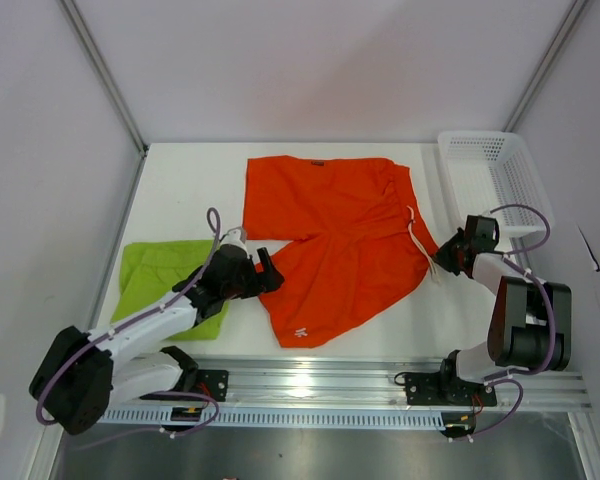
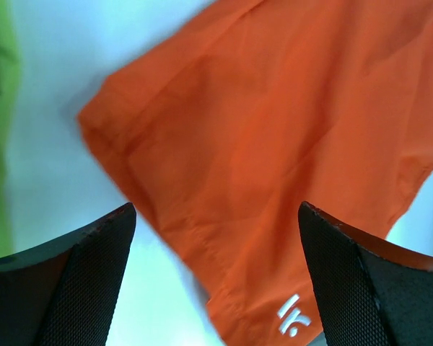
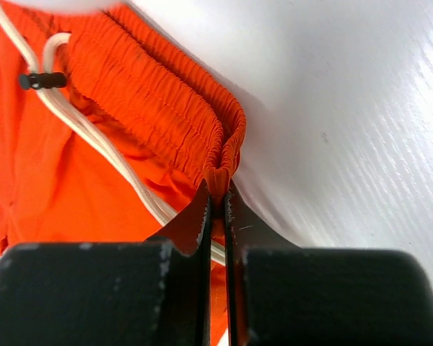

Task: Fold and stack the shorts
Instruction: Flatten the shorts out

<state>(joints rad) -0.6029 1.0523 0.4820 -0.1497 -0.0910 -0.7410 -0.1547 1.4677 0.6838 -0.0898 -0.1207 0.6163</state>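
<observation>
Right gripper [image 3: 218, 198] pinches orange shorts [image 1: 335, 240] waistband; left gripper [image 2: 216, 281] gapes.

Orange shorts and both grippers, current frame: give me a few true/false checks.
1. The right gripper is shut on the waistband of the orange shorts. True.
2. The left gripper is open and holds nothing. True.
3. The green shorts lie in the basket. False: they lie on the table, left of the orange shorts; the basket stands at the far right.
4. The orange shorts are stacked on the green shorts. False: they lie spread out beside them, with bare table between.
</observation>
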